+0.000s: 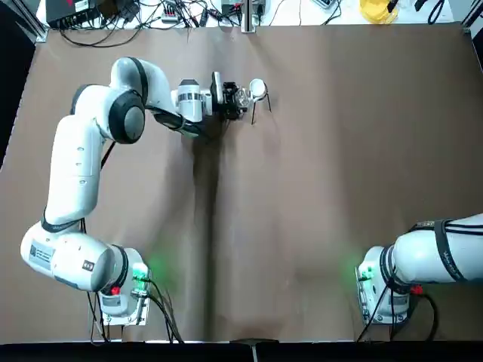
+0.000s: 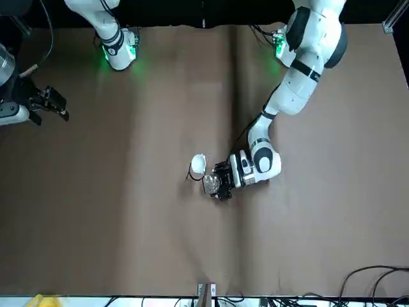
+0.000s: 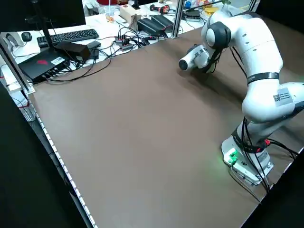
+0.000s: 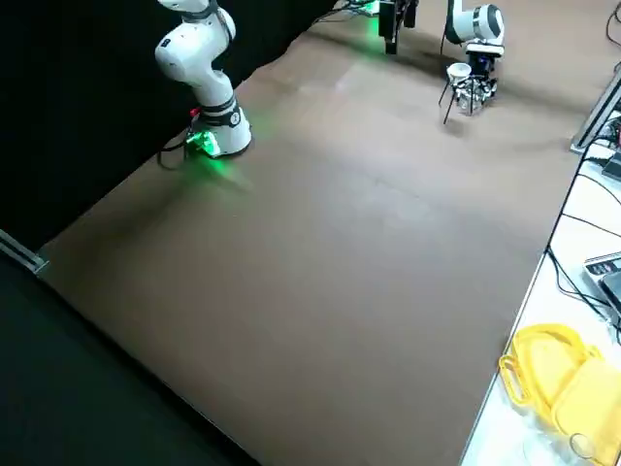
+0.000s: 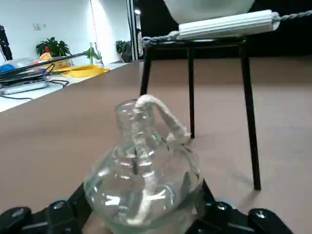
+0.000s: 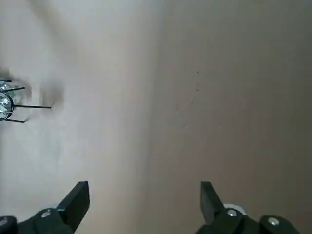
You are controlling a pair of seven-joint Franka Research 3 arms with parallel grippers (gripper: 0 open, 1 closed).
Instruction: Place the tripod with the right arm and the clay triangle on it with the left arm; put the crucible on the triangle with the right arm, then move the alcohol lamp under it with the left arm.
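top view: the left gripper (image 1: 235, 100) is seen low over the far middle of the table (image 1: 317, 196), its fingers closed around the alcohol lamp (image 5: 144, 178). the lamp is held just beside the tripod (image 5: 195, 83), not yet beneath the ring. the clay triangle (image 5: 226, 23) is laid across the tripod top, and the crucible (image 1: 257, 90) is seated on it. the right gripper (image 2: 50, 102) is held well apart at the table's right edge, fingers spread wide and holding nothing.
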